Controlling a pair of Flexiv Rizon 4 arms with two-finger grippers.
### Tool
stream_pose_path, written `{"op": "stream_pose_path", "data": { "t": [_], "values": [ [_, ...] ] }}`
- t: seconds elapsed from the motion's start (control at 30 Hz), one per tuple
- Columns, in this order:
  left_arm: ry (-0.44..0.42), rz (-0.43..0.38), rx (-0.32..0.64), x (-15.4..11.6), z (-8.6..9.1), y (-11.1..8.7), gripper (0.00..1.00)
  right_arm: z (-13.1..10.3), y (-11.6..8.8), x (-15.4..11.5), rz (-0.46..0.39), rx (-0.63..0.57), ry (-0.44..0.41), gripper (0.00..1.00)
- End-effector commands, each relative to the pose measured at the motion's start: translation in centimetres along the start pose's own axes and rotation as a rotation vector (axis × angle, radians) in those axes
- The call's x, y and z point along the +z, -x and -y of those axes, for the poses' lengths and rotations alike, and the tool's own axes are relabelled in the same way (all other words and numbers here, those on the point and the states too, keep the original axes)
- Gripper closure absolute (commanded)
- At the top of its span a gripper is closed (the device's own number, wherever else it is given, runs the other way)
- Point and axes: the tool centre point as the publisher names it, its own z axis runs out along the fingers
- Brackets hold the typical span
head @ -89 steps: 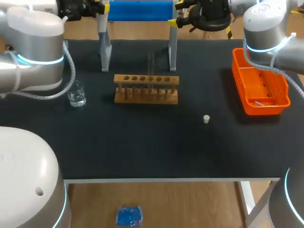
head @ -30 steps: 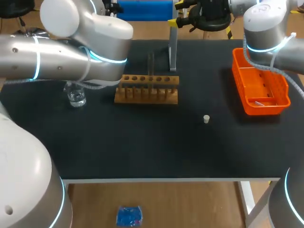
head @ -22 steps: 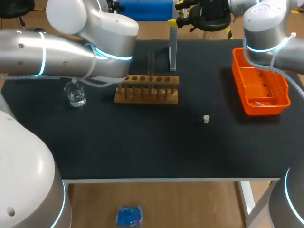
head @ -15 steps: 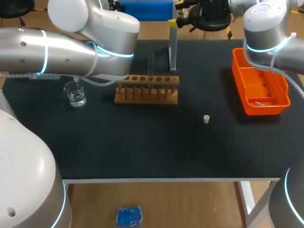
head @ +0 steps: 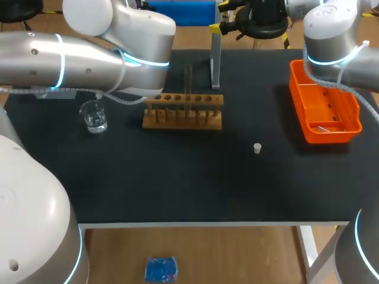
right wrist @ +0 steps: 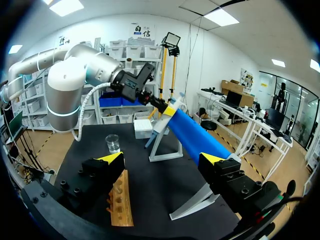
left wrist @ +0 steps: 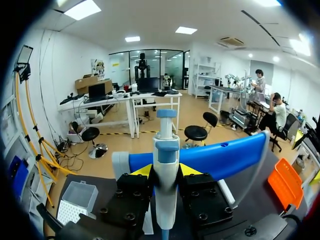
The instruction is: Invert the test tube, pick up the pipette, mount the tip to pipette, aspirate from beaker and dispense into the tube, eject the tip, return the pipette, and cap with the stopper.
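My left gripper (left wrist: 165,172) is shut on the white and blue pipette (left wrist: 166,165), which stands upright between its yellow tips at the blue stand (left wrist: 220,157). In the right wrist view that same pipette (right wrist: 161,122) shows at the stand's far end, in the left gripper. The head view hides the left gripper behind my left arm (head: 100,53). A thin test tube (head: 188,78) stands in the wooden rack (head: 182,110). The glass beaker (head: 95,116) sits left of the rack. A small white stopper (head: 257,148) lies to the rack's front right. My right gripper (right wrist: 162,165) stands open and empty.
An orange tray (head: 325,109) sits at the table's right side under my right arm (head: 337,35). A white tip box (left wrist: 75,200) stands beside the stand on the table's far side. The blue stand (head: 177,12) spans the back edge.
My left arm has swung further right across the table's back left and now covers the stand's left leg. The right arm, rack, beaker and stopper have not moved.
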Motion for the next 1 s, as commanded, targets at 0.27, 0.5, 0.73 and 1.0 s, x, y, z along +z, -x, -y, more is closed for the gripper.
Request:
{"op": "stream_pose_path", "data": {
  "t": [0.27, 0.5, 0.73, 1.0],
  "values": [
    [0.029, 0.008, -0.005, 0.6, -0.5, -0.1, 1.00, -0.1, 0.1, -0.1, -0.003, 0.001, -0.004, 0.00],
    [0.044, 0.007, -0.009, 0.8, -1.1, -0.3, 1.00, -0.1, 0.1, -0.1, -0.003, 0.001, -0.004, 0.00],
    [0.053, 0.010, -0.015, 0.7, -1.8, -0.6, 0.86, -0.1, 0.1, -0.1, -0.003, 0.001, -0.004, 0.00],
    [0.052, 0.002, -0.031, 0.4, -2.4, -1.3, 0.00, -0.1, 0.1, -0.1, -0.003, 0.001, -0.004, 0.00]
  ]
}}
